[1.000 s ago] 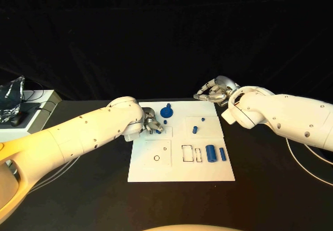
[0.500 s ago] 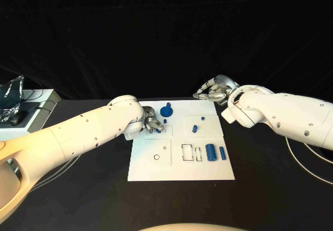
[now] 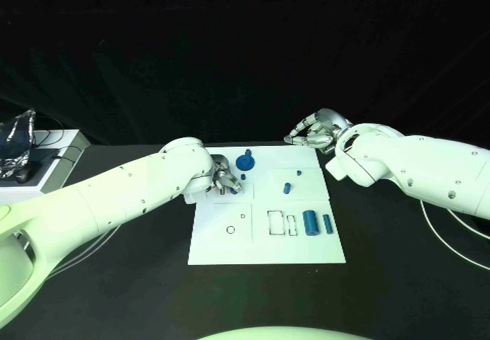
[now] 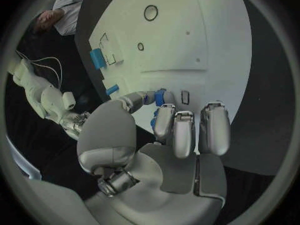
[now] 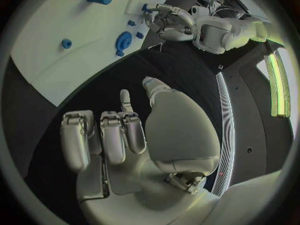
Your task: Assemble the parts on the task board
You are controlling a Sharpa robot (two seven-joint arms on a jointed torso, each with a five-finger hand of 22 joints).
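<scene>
Left hand [image 3: 224,180], pinching small blue part [image 4: 160,97], is holding still over upper-left board [image 3: 268,241] (placement near); right hand [image 3: 314,132] curled, holding nothing, unmoved.

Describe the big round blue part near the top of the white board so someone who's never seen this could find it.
Start at the white task board in the middle of the black table. Go to its far edge, just beyond the left hand. The round blue part sits there: a wide, disc-like piece, unlike the slim blue cylinders nearer the board's front right.

We see a matt white task board [image 3: 268,241], blue plastic-looking parts [image 3: 309,223], glossy white arms [image 3: 122,191] and metallic silver hands [image 4: 169,130].
</scene>
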